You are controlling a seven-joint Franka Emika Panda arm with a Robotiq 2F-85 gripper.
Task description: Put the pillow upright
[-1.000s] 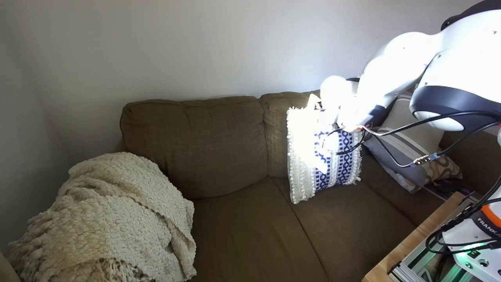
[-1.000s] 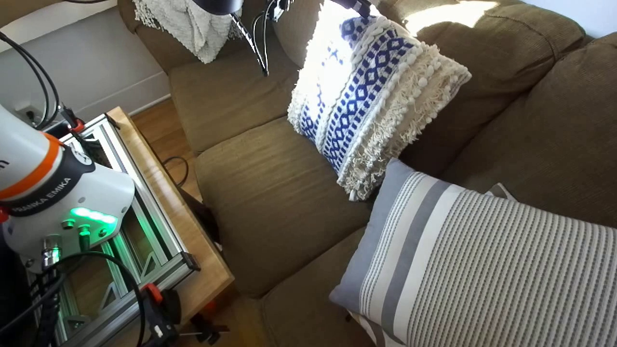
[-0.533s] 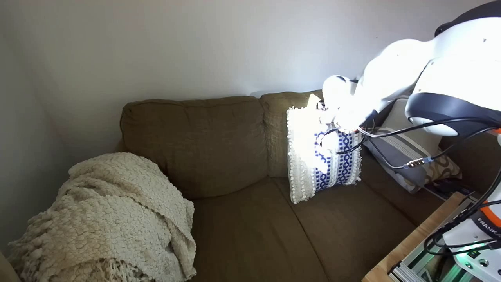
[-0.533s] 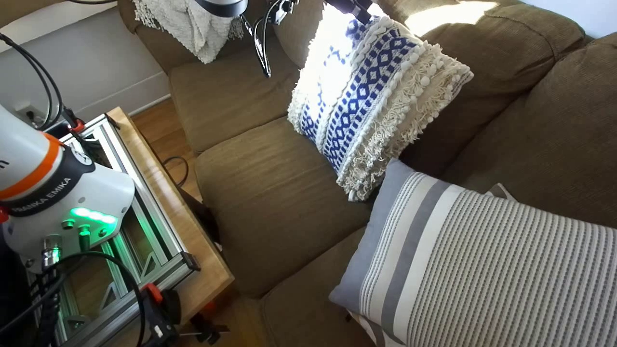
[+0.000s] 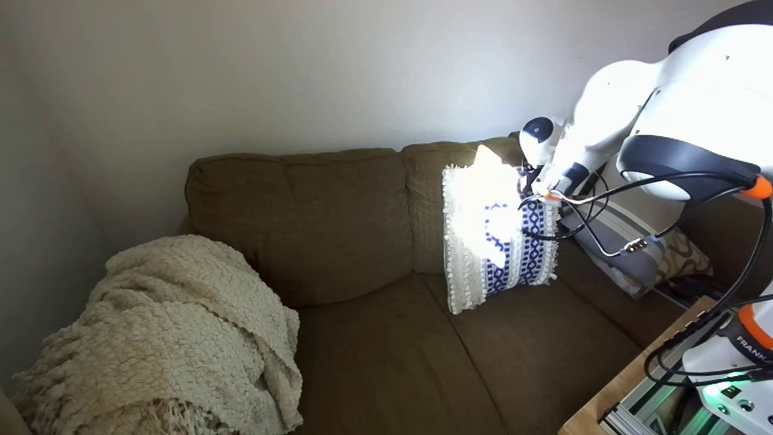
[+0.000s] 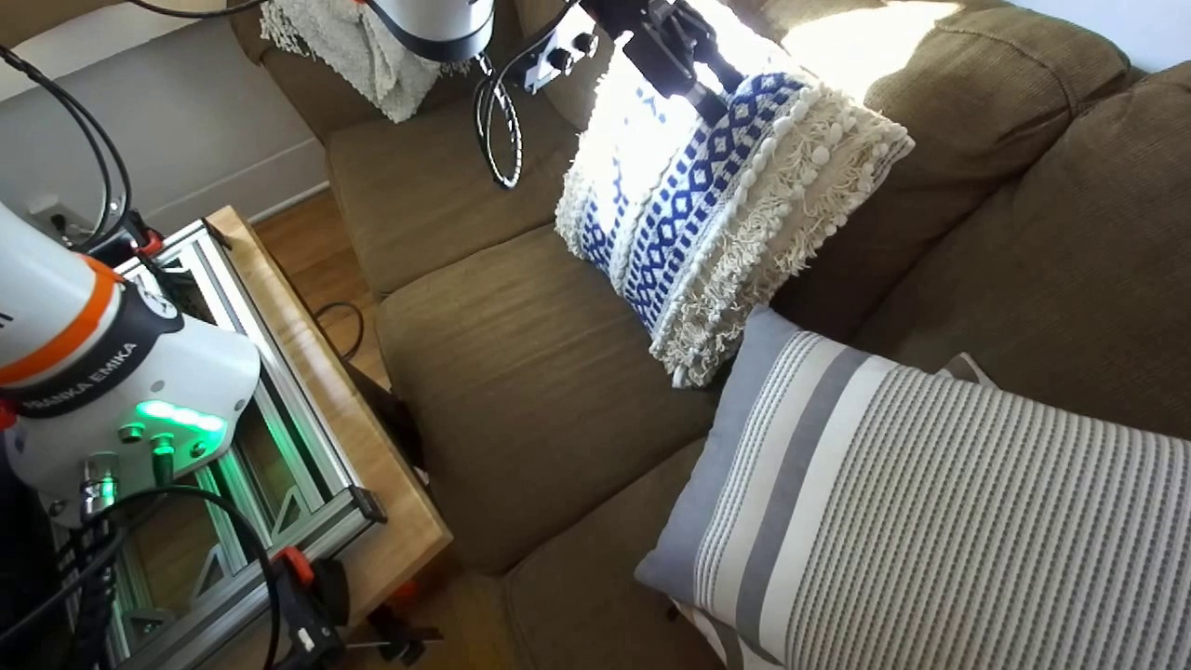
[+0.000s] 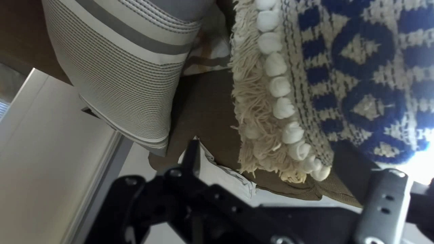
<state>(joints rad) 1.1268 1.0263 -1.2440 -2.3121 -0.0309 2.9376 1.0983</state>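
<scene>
- Navy-blue and cream weave is covering your patterned pillow [image 6: 693,200], which is standing on its lower edge on the brown sofa [image 6: 549,391], leaning toward the back cushion [image 6: 986,102] behind it.
- Your gripper [image 7: 264,147] is hovering in front of the pillow's upper part; its jaws are standing wide apart and holding nothing.
- One finger [image 7: 354,169], as the wrist view is showing you, is overlapping the pillow's blue pattern; whether it is touching the fabric is not showing clearly.
- White pompoms [image 7: 279,86] and loose fringe [image 7: 252,101] are running along the pillow's side in that same view.
- Bright light [image 5: 480,211] is washing out part of the weave in both exterior views, so you are losing some of the pattern there.
- Grey and white stripes are marking the striped pillow [image 6: 940,521], which is lying near your patterned one; a cushion with brown curves [image 5: 694,266] is showing, partly hidden by it.
- At one end of the sofa a cream knitted blanket [image 5: 175,326] is lying heaped, well apart from the pillow.
- Your white arm [image 5: 628,96] is arching over from its base [image 6: 200,372], which is standing on a metal frame [image 6: 302,395] over a wooden table [image 6: 400,530], a green light [image 6: 177,416] glowing on its side.
</scene>
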